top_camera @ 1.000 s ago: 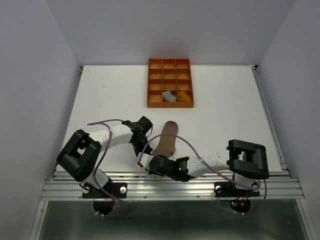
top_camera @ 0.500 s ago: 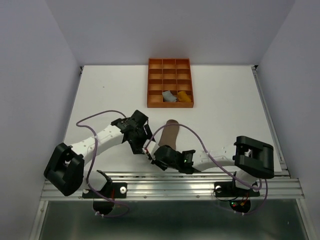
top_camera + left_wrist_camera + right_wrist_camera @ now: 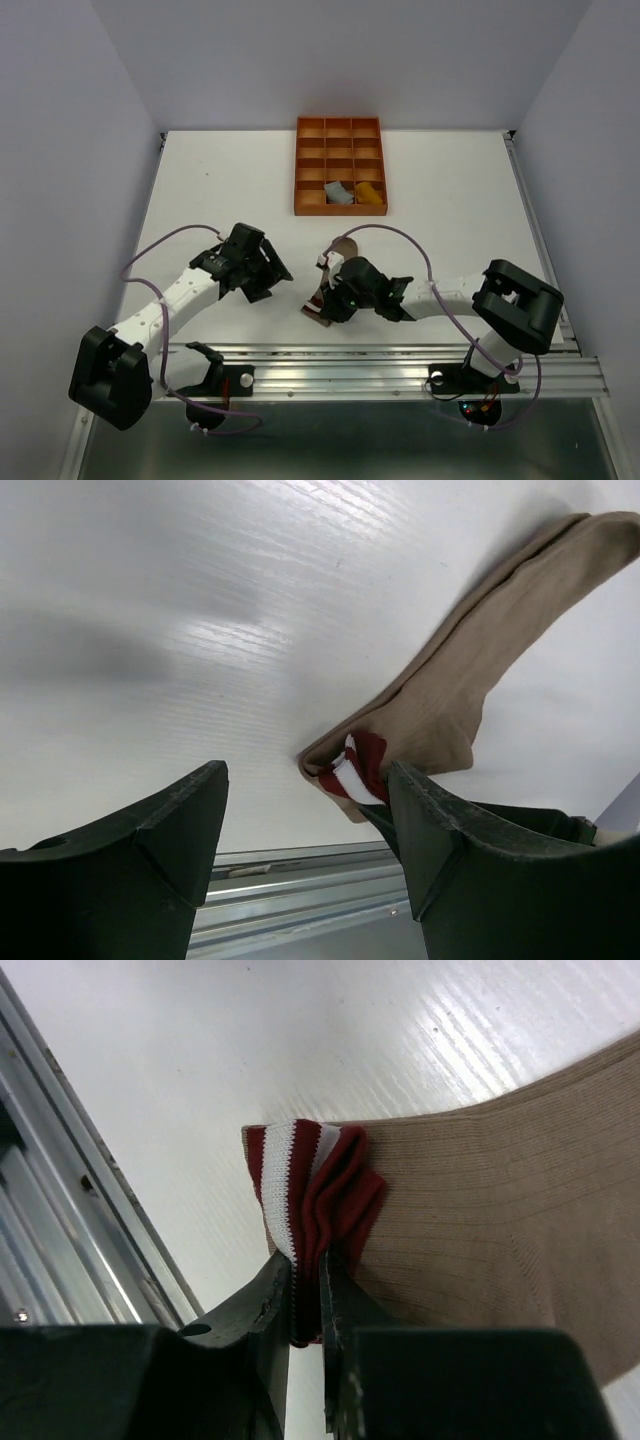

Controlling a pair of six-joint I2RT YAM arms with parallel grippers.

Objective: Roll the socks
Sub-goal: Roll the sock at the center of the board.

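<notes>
Where the right pincer [image 3: 307, 1290] nips it, the maroon-and-white cuff [image 3: 300, 1190] of the brown sock [image 3: 480, 1190] bunches into a soft fold, pressed between two black fingers. From that grip the ribbed knit body lies flat on the white ridged table [image 3: 450, 200]. Its long axis runs away from the fingertips toward the far side, with the rounded toe farthest out. Off to that pincer's left, the left pincer [image 3: 307, 780] stands spread wide and empty, clear of the sock. Well beyond both, an orange tray [image 3: 297, 170] of square compartments holds a grey sock [image 3: 340, 193] in the middle cell of its nearest row and a yellow sock [image 3: 371, 192] in the cell to its right.
</notes>
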